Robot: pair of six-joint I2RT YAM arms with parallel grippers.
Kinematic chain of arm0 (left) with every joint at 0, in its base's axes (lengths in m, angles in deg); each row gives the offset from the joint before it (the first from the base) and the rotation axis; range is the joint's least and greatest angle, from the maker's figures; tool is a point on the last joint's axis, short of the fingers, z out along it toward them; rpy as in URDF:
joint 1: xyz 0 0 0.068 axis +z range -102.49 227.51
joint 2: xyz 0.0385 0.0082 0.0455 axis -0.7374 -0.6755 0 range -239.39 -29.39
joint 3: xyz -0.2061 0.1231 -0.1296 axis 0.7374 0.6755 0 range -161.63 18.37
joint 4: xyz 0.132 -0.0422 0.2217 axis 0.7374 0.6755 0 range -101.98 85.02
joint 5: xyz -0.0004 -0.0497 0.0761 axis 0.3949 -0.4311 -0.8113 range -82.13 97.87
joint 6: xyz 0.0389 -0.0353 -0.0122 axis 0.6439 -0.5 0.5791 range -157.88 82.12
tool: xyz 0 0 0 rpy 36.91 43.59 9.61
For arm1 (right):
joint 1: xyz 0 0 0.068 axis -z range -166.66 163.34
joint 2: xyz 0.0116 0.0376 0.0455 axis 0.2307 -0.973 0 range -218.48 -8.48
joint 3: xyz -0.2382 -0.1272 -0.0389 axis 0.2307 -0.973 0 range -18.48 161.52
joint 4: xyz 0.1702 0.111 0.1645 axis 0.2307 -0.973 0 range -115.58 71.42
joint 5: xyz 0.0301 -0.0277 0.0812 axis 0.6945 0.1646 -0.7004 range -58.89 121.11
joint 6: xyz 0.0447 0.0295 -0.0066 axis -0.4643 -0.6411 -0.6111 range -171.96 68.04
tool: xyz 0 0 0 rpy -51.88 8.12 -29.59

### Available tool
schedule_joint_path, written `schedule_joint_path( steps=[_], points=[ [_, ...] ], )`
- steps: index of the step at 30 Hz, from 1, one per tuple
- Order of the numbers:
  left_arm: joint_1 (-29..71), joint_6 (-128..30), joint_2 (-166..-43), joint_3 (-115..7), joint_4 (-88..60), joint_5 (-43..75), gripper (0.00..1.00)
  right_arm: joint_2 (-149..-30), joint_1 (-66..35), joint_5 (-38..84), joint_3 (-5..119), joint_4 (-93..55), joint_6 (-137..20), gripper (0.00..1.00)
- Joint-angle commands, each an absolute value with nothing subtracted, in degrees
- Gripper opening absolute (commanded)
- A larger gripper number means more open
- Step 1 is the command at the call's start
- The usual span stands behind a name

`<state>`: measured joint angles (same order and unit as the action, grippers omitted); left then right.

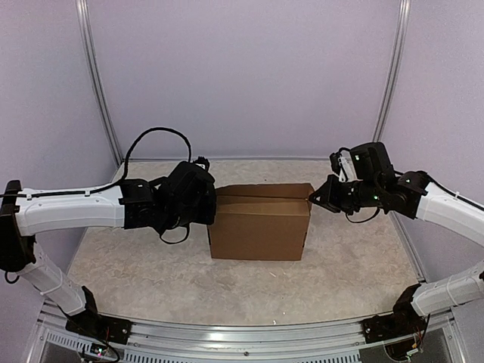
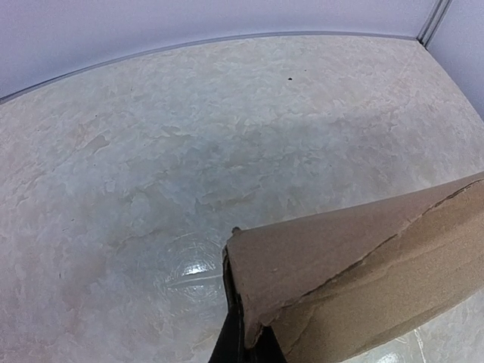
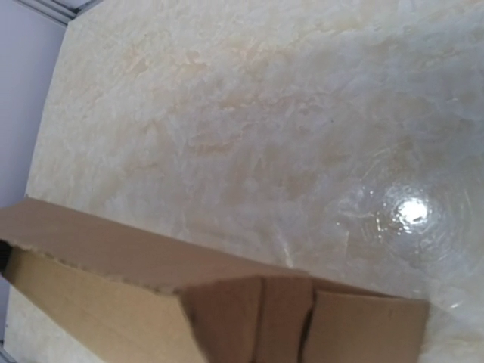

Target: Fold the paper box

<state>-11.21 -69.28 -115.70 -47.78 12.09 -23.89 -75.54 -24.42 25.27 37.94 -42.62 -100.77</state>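
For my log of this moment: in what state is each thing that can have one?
paper box: folded up, top still open, standing on the table.
left arm: jaws shut, at the box's left end.
right arm: jaws shut, at the box's upper right corner.

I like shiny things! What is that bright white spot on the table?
Right wrist view: lamp glare on the glossy table; left wrist view: a fainter glare beside the box corner, plus a soft shadow; top view: even, soft light.
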Motion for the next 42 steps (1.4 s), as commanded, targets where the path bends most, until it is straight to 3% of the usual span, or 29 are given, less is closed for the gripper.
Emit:
schedule_joint_path(
  steps=[1, 27, 34, 42],
  points=[
    [-12.04, -68.55, -118.86, -45.01, 17.40, -20.43, 0.00, -74.62, -23.72, 22.58, 37.34, -38.97, -103.35, 0.00],
    [-12.08, -68.99, -118.89, -45.06, 17.38, -19.84, 0.00, -72.07, -22.87, 27.29, 34.23, -42.52, -98.39, 0.00],
    [-12.08, -69.17, -119.36, -46.09, 18.02, -19.40, 0.00, -71.52, -22.83, 25.53, 30.39, -37.45, -100.88, 0.00],
    [-12.09, -69.34, -119.89, -46.52, 18.32, -19.35, 0.00, -69.91, -22.87, 26.81, 33.61, -38.47, -101.78, 0.00]
  ],
)
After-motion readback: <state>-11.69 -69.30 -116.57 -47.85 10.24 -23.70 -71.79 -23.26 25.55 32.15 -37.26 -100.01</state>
